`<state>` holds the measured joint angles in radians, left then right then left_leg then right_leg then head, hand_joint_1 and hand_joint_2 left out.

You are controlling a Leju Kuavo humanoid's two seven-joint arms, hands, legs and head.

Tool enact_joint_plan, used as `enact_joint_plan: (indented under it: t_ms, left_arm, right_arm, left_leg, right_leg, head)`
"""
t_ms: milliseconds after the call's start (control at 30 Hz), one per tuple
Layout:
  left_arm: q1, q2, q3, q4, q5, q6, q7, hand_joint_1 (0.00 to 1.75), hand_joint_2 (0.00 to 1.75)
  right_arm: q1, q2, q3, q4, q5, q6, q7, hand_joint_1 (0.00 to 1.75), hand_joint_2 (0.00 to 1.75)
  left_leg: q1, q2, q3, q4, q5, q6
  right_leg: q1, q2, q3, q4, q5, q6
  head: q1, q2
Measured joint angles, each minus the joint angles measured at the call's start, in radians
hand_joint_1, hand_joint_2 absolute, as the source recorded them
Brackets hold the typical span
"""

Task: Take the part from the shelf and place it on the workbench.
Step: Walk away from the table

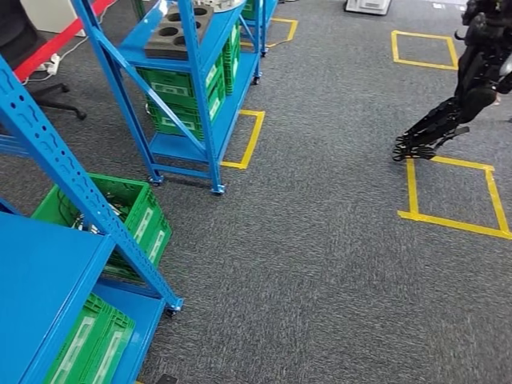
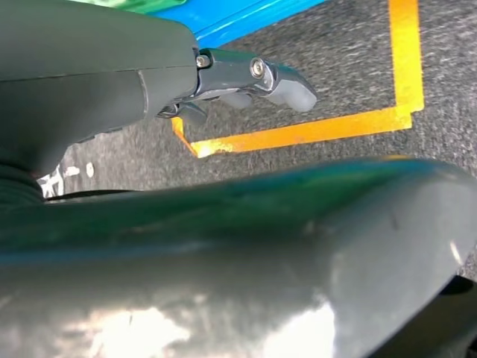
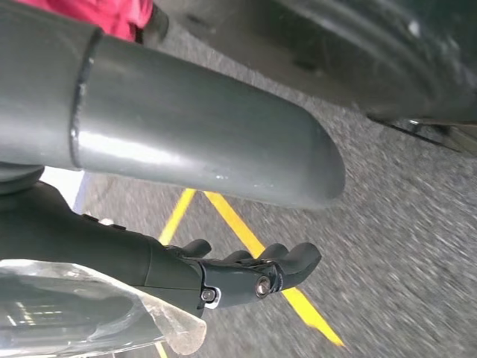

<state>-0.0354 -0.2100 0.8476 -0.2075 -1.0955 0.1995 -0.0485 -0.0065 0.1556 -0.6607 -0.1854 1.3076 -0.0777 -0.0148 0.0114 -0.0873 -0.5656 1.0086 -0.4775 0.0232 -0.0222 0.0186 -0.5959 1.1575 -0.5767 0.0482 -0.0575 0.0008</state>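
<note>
A dark grey part (image 1: pixel 179 30) with round holes lies on the top level of the farther blue shelf (image 1: pixel 208 120), at the upper left of the head view. My right hand (image 1: pixel 417 144) hangs far to its right over the carpet, beside a yellow tape corner. In the right wrist view its dark fingers (image 3: pixel 264 272) stretch out straight with nothing between them. My left hand (image 2: pixel 247 78) also hangs over the carpet, its fingers extended and holding nothing, close to a blue shelf edge (image 2: pixel 236 15).
A nearer blue shelf (image 1: pixel 48 280) stands at the lower left, with green crates (image 1: pixel 130 212) beneath it. More green crates (image 1: pixel 193 96) sit in the far shelf. Yellow tape squares (image 1: pixel 453 196) mark the grey carpet. Clear plastic (image 3: pixel 84 313) lies along the right wrist.
</note>
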Motion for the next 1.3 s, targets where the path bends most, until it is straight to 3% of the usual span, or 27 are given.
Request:
enact_joint_plan:
  t_ms: [67,100,167,200,267,333,400,433,500,533,600,633,700,767,833,900,933,967,1000,1067,1133,1200,1233,1300]
  left_arm:
    - [-0.002,-0.001,0.000,0.000,-0.003,-0.001,0.000,0.00,0.00]
    - [-0.003,-0.002,0.000,0.000,-0.004,-0.001,0.000,0.00,0.00]
    - [-0.001,-0.002,0.000,0.000,-0.005,-0.002,0.000,0.00,0.00]
    - [0.000,-0.002,0.000,0.000,-0.005,-0.002,0.001,0.00,0.00]
    - [0.002,-0.001,0.000,0.000,-0.005,-0.002,0.002,0.00,0.00]
    - [-0.003,-0.001,0.000,0.000,-0.005,-0.003,0.003,0.00,0.00]
    - [-0.005,0.000,0.000,0.000,-0.005,-0.005,0.003,0.00,0.00]
    - [-0.004,0.000,0.000,0.000,-0.005,-0.006,0.003,0.00,0.00]
    - [-0.002,0.001,0.000,0.000,-0.005,-0.007,0.003,0.00,0.00]
    - [-0.002,0.001,0.000,0.000,-0.005,-0.007,0.003,0.00,0.00]
    - [-0.004,0.002,0.000,0.000,-0.005,-0.007,0.002,0.00,0.00]
    - [-0.005,0.002,0.000,0.000,-0.005,-0.007,0.002,0.00,0.00]
    - [-0.003,0.002,0.000,0.000,-0.004,-0.008,0.001,0.00,0.00]
    - [-0.003,0.003,0.000,0.000,-0.003,-0.012,0.001,0.00,0.00]
    - [-0.005,0.002,0.000,0.000,-0.001,-0.019,0.001,0.00,0.00]
    - [-0.005,0.001,0.000,0.000,0.001,-0.022,0.001,0.00,0.00]
    - [-0.004,0.001,0.001,0.000,0.003,-0.023,0.001,0.00,0.00]
    - [-0.004,0.001,0.001,0.000,0.004,-0.023,0.001,0.00,0.00]
    - [-0.003,0.001,0.001,0.000,0.006,-0.023,0.001,0.00,0.00]
    - [-0.005,0.001,0.003,0.000,0.006,-0.023,0.001,0.00,0.00]
    - [-0.007,0.001,0.005,0.000,0.007,-0.023,0.001,0.00,0.00]
    - [-0.004,0.001,0.008,0.000,0.007,-0.022,0.001,0.00,0.00]
    - [-0.002,0.001,0.009,0.000,0.008,-0.022,0.001,0.00,0.00]
    - [-0.002,0.001,0.010,0.000,0.009,-0.021,0.001,0.00,0.00]
  right_arm:
    - [0.000,0.000,0.001,0.000,0.004,-0.002,-0.002,0.00,0.00]
    - [-0.001,0.000,0.001,0.000,0.006,-0.003,-0.004,0.00,0.00]
    - [-0.003,0.000,0.004,0.000,0.009,-0.006,-0.007,0.00,0.00]
    - [-0.005,-0.001,0.005,0.000,0.010,-0.008,-0.007,0.00,0.00]
    - [-0.005,-0.001,0.007,0.000,0.010,-0.009,-0.008,0.00,0.00]
    - [-0.001,-0.001,0.007,0.000,0.010,-0.009,-0.009,0.00,0.00]
    - [0.002,-0.001,0.007,0.000,0.009,-0.008,-0.009,0.00,0.00]
    - [0.002,-0.001,0.007,0.000,0.009,-0.008,-0.009,0.00,0.00]
    - [0.000,-0.001,0.007,0.000,0.009,-0.008,-0.010,0.00,0.00]
    - [-0.001,-0.001,0.007,0.000,0.009,-0.008,-0.011,0.00,0.00]
    - [-0.002,-0.001,0.007,0.000,0.009,-0.008,-0.013,0.00,0.00]
    - [-0.004,-0.001,0.007,0.000,0.010,-0.008,-0.015,0.00,0.00]
    - [-0.009,-0.001,0.007,0.000,0.010,-0.005,-0.021,0.00,0.00]
    - [-0.010,-0.001,0.008,0.000,0.010,-0.004,-0.029,0.00,0.00]
    - [-0.009,-0.002,0.008,0.000,0.011,-0.002,-0.037,0.00,0.00]
    - [-0.004,-0.003,0.008,0.000,0.011,0.002,-0.045,0.00,0.00]
    - [-0.002,-0.003,0.008,0.000,0.011,0.002,-0.049,0.00,0.00]
    - [-0.001,-0.003,0.008,0.000,0.012,0.002,-0.050,0.00,0.00]
    - [-0.001,-0.003,0.009,0.000,0.012,0.001,-0.051,0.00,0.00]
    - [-0.001,-0.003,0.009,0.001,0.013,-0.001,-0.054,0.00,0.00]
    - [-0.001,-0.003,0.009,0.002,0.015,-0.002,-0.057,0.00,0.00]
    - [-0.001,-0.005,0.010,0.002,0.016,-0.002,-0.060,0.00,0.00]
    - [-0.002,-0.006,0.010,0.002,0.016,-0.001,-0.061,0.00,0.00]
    - [0.001,-0.006,0.012,0.003,0.017,0.001,-0.062,0.00,0.00]
  left_leg:
    - [-0.001,-0.028,-0.002,0.003,-0.001,-0.007]
    - [0.000,-0.039,-0.005,0.004,-0.001,-0.014]
    - [0.004,-0.062,-0.013,0.002,0.003,-0.030]
    - [0.006,-0.058,-0.016,0.004,0.003,-0.037]
    - [0.004,-0.005,-0.036,0.048,-0.026,-0.046]
    - [0.001,0.059,-0.092,0.169,-0.092,-0.053]
    - [0.002,0.075,-0.142,0.279,-0.133,-0.058]
    - [0.003,0.078,-0.143,0.286,-0.126,-0.059]
    - [0.001,0.097,-0.085,0.182,-0.065,-0.054]
    - [-0.003,0.122,-0.045,0.107,-0.036,-0.048]
    - [-0.011,0.158,0.005,0.012,-0.009,-0.033]
    - [-0.015,0.162,0.009,0.001,-0.010,-0.028]
    - [-0.014,0.138,0.008,-0.003,-0.006,-0.017]
    - [-0.008,0.113,0.011,-0.013,0.001,-0.006]
    - [-0.005,0.088,0.010,-0.017,0.004,-0.001]
    - [-0.005,0.058,0.008,-0.017,0.004,0.001]
    - [-0.005,0.042,0.009,-0.016,0.004,0.001]
    - [-0.005,0.026,0.010,-0.016,0.004,0.001]
    - [-0.004,0.010,0.012,-0.015,0.003,-0.001]
    - [-0.003,-0.019,0.012,-0.010,0.002,-0.009]
    - [-0.001,-0.042,0.004,-0.005,0.003,-0.022]
    - [0.003,-0.061,-0.004,-0.003,0.006,-0.035]
    - [0.001,-0.047,-0.009,0.004,0.002,-0.040]
    - [-0.003,0.016,-0.039,0.071,-0.037,-0.046]
  right_leg:
    - [-0.003,0.046,0.044,-0.120,0.051,-0.006]
    - [-0.003,0.062,0.055,-0.148,0.055,-0.009]
    - [-0.001,0.056,0.065,-0.159,0.051,-0.016]
    - [-0.001,0.044,0.069,-0.161,0.054,-0.022]
    - [-0.002,0.015,0.075,-0.168,0.059,-0.037]
    - [0.001,-0.021,0.078,-0.170,0.058,-0.045]
    - [0.005,-0.058,0.079,-0.170,0.055,-0.048]
    - [0.006,-0.074,0.080,-0.170,0.053,-0.048]
    - [0.007,-0.102,0.086,-0.170,0.048,-0.045]
    - [0.010,-0.114,0.090,-0.170,0.045,-0.042]
    - [0.014,-0.135,0.095,-0.169,0.037,-0.032]
    - [0.016,-0.144,0.098,-0.170,0.034,-0.026]
    - [0.014,-0.158,0.106,-0.171,0.029,-0.014]
    - [0.011,-0.117,0.096,-0.141,0.001,-0.005]
    - [0.008,-0.048,0.043,-0.027,-0.061,0.000]
    - [0.009,-0.023,-0.020,0.095,-0.104,0.001]
    - [0.009,-0.020,-0.033,0.111,-0.096,0.000]
    - [0.009,-0.018,-0.025,0.084,-0.067,0.000]
    - [0.007,-0.009,-0.001,0.022,-0.024,-0.001]
    - [0.000,0.041,0.056,-0.109,0.032,-0.003]
    - [-0.001,0.076,0.083,-0.156,0.034,-0.009]
    - [0.001,0.058,0.088,-0.158,0.034,-0.021]
    - [0.001,0.044,0.090,-0.160,0.035,-0.028]
    - [0.002,0.011,0.094,-0.165,0.037,-0.043]
  head:
    - [0.000,0.000]
    - [-0.001,0.000]
    - [-0.001,0.000]
    - [-0.001,0.000]
    - [-0.008,0.000]
    - [-0.014,0.000]
    - [-0.015,0.000]
    - [-0.015,0.000]
    - [-0.015,0.000]
    - [-0.015,0.000]
    - [-0.013,0.000]
    - [-0.012,0.000]
    - [-0.011,0.000]
    - [-0.007,0.000]
    - [0.000,0.000]
    - [0.001,0.000]
    - [0.001,0.000]
    - [0.001,0.000]
    - [0.001,0.000]
    - [0.001,0.000]
    - [0.002,0.000]
    - [0.002,0.000]
    - [0.001,0.000]
    - [-0.006,0.000]
